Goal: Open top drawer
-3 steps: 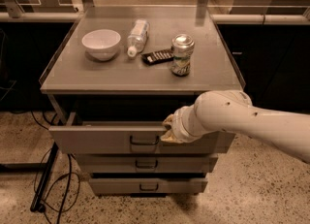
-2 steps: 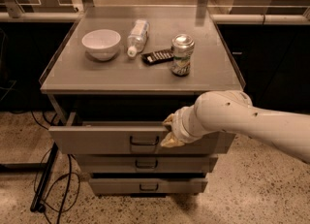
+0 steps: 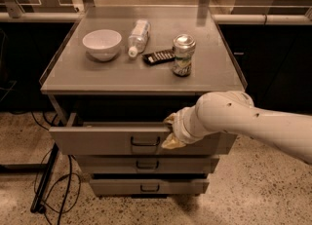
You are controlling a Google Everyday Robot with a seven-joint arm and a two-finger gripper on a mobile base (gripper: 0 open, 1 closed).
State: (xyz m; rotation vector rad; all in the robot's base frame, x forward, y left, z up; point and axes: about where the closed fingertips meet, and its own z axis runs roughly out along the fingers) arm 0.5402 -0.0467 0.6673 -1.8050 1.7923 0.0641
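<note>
The top drawer [image 3: 97, 140] is a wide grey drawer under the cabinet top, pulled partly out, with a small dark loop handle [image 3: 145, 141] at its centre. My gripper [image 3: 171, 132] is at the drawer's upper front edge, just right of the handle, at the end of my white arm [image 3: 243, 121] reaching in from the right. The arm's wrist covers the right part of the drawer front. Two narrower grey drawers [image 3: 146, 164] sit below it, each out a little less.
On the cabinet top [image 3: 87, 75] stand a white bowl [image 3: 102, 43], a plastic bottle on its side [image 3: 138, 36], a dark flat object [image 3: 158, 56] and a drink can [image 3: 183, 54]. Cables and a stand leg [image 3: 46, 178] lie on the floor at the left.
</note>
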